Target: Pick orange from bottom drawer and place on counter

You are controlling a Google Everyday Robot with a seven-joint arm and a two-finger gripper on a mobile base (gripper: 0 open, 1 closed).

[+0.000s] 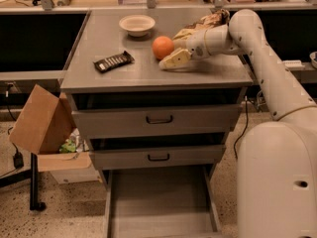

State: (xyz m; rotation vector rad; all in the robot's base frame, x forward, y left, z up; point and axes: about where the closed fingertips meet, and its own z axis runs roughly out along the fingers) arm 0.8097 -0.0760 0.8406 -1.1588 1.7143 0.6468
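The orange [162,47] rests on the counter [99,38], the grey cabinet top, right of centre. My gripper [171,50] reaches in from the right at counter height, open. Its pale fingers [174,59] lie just right of the orange, one in front and one behind, close to its right side. The bottom drawer [161,202] is pulled out at floor level and holds nothing that I can see.
A white bowl [137,24] stands at the back of the counter and a black flat packet [114,61] lies front left. A crumpled brown bag [213,20] sits behind my wrist. The two upper drawers [158,119] are partly open. A cardboard box [42,120] leans left of the cabinet.
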